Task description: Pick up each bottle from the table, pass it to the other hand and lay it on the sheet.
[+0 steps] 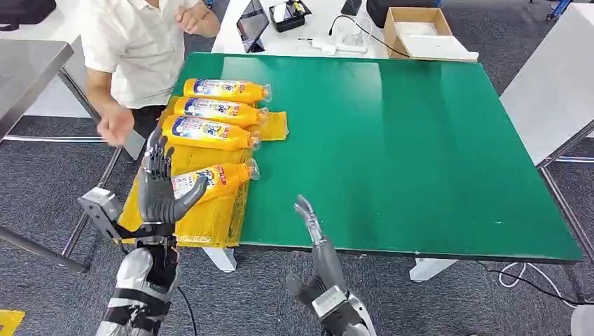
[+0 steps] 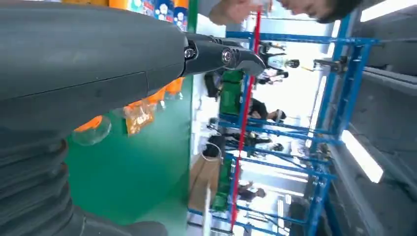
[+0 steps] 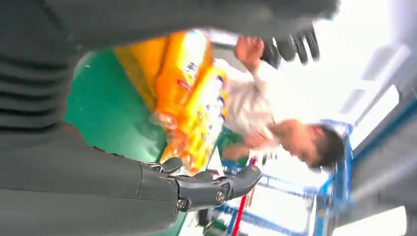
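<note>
Several orange-yellow bottles lie side by side on a yellow sheet (image 1: pixel 210 217) at the left end of the green table (image 1: pixel 420 154). The nearest bottle (image 1: pixel 223 177) lies tilted on the sheet, cap toward the table's middle. My left hand (image 1: pixel 158 185) stands upright just in front of it, fingers spread, thumb reaching toward its label, holding nothing. My right hand (image 1: pixel 309 218) hovers at the table's front edge, fingers stretched out and empty. The left wrist view catches the bottles' caps (image 2: pixel 140 114). In the right wrist view the bottles (image 3: pixel 194 93) lie beyond my right hand (image 3: pixel 206 187).
A person in a white shirt (image 1: pixel 136 49) stands at the table's far left corner, one hand (image 1: pixel 115 126) low beside the sheet. A cardboard box (image 1: pixel 420 31), a tablet (image 1: pixel 252 24) and cables sit on the white table behind. A steel table (image 1: pixel 28 70) stands at left.
</note>
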Robot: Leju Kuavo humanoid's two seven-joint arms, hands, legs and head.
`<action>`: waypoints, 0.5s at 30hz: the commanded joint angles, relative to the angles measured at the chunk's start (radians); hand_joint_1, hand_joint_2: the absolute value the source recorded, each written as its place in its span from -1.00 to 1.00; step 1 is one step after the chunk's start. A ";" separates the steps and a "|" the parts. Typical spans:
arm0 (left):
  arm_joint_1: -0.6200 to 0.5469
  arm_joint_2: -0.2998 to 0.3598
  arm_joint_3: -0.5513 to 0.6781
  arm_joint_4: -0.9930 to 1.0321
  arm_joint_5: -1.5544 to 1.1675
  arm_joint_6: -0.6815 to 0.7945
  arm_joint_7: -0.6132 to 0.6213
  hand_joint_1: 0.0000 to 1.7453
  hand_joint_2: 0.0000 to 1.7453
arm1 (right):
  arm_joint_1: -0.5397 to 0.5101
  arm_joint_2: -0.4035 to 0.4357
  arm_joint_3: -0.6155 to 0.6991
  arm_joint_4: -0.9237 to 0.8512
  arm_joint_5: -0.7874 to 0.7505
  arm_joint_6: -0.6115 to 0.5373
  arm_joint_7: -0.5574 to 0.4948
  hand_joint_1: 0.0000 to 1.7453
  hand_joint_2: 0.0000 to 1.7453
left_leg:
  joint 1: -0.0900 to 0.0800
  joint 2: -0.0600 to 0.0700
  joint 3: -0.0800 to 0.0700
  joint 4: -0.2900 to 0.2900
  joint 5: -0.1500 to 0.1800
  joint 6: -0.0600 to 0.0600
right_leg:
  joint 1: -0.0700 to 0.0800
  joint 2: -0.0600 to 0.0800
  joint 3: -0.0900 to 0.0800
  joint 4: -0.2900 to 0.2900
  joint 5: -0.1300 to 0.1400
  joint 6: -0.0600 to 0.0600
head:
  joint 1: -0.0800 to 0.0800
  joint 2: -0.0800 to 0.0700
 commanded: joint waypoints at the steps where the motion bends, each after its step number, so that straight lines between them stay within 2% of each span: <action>1: 0.235 -0.001 -0.147 -0.229 -0.094 0.133 0.050 -1.00 1.00 | 0.183 0.064 -0.331 -0.183 0.047 -0.018 0.001 -1.00 1.00 | 0.001 0.000 0.004 0.001 -0.004 -0.001 | 0.001 0.000 0.005 0.000 -0.003 -0.002 | 0.000 0.000; 2: 0.229 -0.004 -0.169 -0.192 -0.174 0.197 0.090 -1.00 1.00 | 0.187 0.062 -0.343 -0.153 0.051 -0.008 0.001 -1.00 1.00 | 0.001 0.000 0.005 0.001 -0.004 -0.001 | 0.002 -0.001 0.006 0.000 -0.004 -0.002 | 0.000 0.000; 3: 0.214 -0.005 -0.205 -0.143 -0.255 0.254 0.084 -1.00 1.00 | 0.202 0.077 -0.386 -0.118 0.049 -0.003 0.002 -1.00 -1.00 | 0.001 -0.002 0.005 0.000 -0.004 0.001 | 0.001 -0.003 0.007 -0.001 -0.005 0.000 | 0.000 0.000; 6: 0.207 -0.021 -0.239 -0.078 -0.278 0.352 0.060 -1.00 1.00 | 0.211 0.124 -0.470 -0.119 0.115 -0.074 0.002 -1.00 -1.00 | 0.000 -0.004 0.005 -0.001 -0.003 0.001 | 0.000 -0.004 0.006 -0.003 -0.004 0.000 | 0.000 0.000; 8: 0.225 -0.005 -0.268 -0.094 -0.275 0.392 0.059 -1.00 1.00 | 0.207 0.151 -0.505 -0.128 0.165 -0.144 0.113 -1.00 -1.00 | 0.001 -0.002 0.005 -0.001 -0.003 0.001 | 0.001 -0.002 0.005 -0.003 -0.004 0.000 | 0.000 0.000; 10: 0.240 0.023 -0.303 -0.110 -0.334 0.440 0.065 -1.00 1.00 | 0.199 0.162 -0.507 -0.146 0.178 -0.202 0.129 -1.00 -1.00 | 0.001 0.000 0.005 -0.001 -0.004 0.001 | 0.001 0.000 0.005 -0.003 -0.003 0.000 | 0.000 0.000; 15: 0.237 0.031 -0.312 -0.109 -0.336 0.447 0.065 -1.00 1.00 | 0.194 0.157 -0.498 -0.152 0.179 -0.212 0.133 -1.00 -1.00 | 0.000 0.000 0.004 -0.001 -0.003 0.002 | 0.000 0.000 0.004 -0.002 -0.003 0.001 | 0.000 0.000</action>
